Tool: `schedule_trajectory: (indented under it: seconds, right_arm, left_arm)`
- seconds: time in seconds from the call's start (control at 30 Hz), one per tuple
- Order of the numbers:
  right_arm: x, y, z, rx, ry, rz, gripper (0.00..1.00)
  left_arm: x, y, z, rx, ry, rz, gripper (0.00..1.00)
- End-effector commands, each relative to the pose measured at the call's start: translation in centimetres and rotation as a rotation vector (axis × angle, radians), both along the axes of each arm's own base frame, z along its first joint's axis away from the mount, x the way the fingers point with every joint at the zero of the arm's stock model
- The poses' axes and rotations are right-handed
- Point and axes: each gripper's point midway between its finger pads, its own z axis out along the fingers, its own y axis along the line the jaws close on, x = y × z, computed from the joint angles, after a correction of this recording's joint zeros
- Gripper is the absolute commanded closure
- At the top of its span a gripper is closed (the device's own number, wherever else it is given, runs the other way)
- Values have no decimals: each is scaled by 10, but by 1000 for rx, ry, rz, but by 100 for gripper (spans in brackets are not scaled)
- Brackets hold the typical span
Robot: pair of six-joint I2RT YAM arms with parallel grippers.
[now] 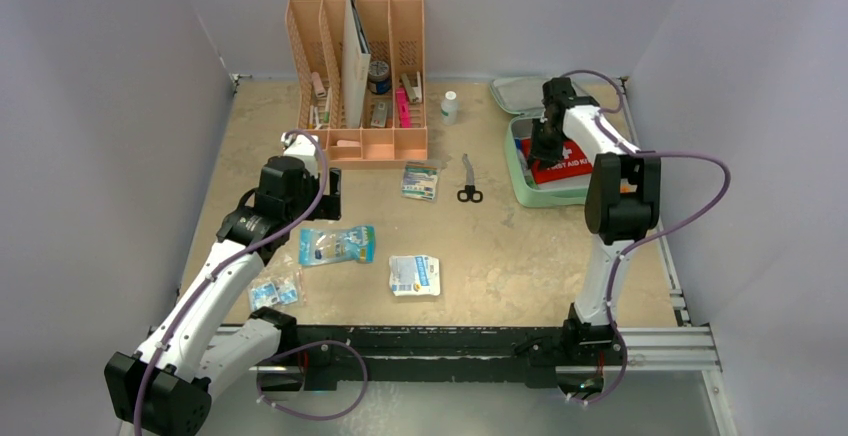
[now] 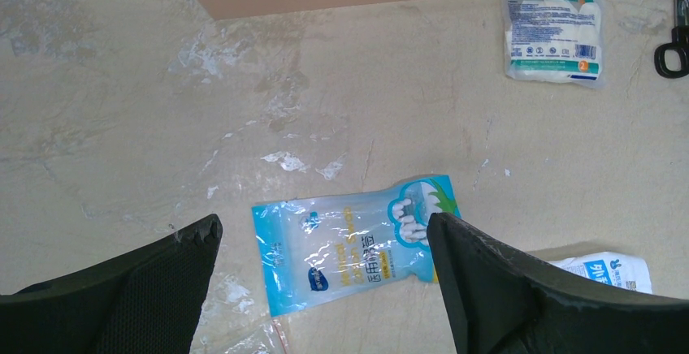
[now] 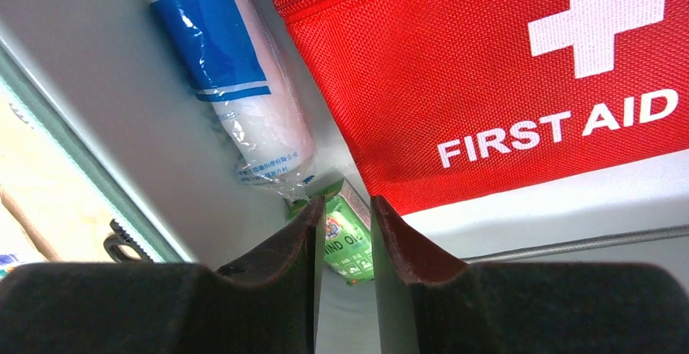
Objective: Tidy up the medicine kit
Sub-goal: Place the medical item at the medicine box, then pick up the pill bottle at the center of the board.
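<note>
The medicine kit [image 1: 513, 161] lay open at the far right of the worktop [image 1: 500, 256]. Inside it the right fingers [image 3: 309, 224] stood close together by a small green box [image 3: 348, 248] — gripping it or not, I could not tell. A poor hold could drop the box, or the fingers could snag the red pouch [image 3: 487, 70]. The left fingers [image 2: 199, 244] hung wide open.
</note>
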Motion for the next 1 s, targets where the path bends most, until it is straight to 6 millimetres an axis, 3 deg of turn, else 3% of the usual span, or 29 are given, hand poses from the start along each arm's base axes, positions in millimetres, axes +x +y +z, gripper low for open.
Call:
schedule_trajectory:
  seconds: [0.0, 0.33, 0.57, 0.67, 0.8, 0.83, 0.97]
  right_arm:
    - [7, -4, 24, -13, -42, 7, 71]
    - [-7, 7, 81, 63, -121, -10, 60]
    - [-33, 33, 106, 154, -192, -17, 56]
    - [-36, 57, 119, 169, -268, 72, 53]
    - [-20, 84, 134, 101, -427, 240, 49]
    - [4, 92, 139, 74, -535, 276, 49]
    - [44, 109, 146, 100, -693, 332, 49]
  left_arm:
    - [4, -2, 10, -8, -45, -12, 4]
    - [4, -2, 10, -19, -39, 6, 4]
    - [3, -5, 12, -35, -41, -2, 4]
    - [3, -8, 13, -42, -43, -18, 4]
    - [3, -12, 15, -56, -47, -40, 4]
    - [2, -14, 16, -63, -51, -48, 4]
    - [2, -15, 17, -68, -57, -61, 4]
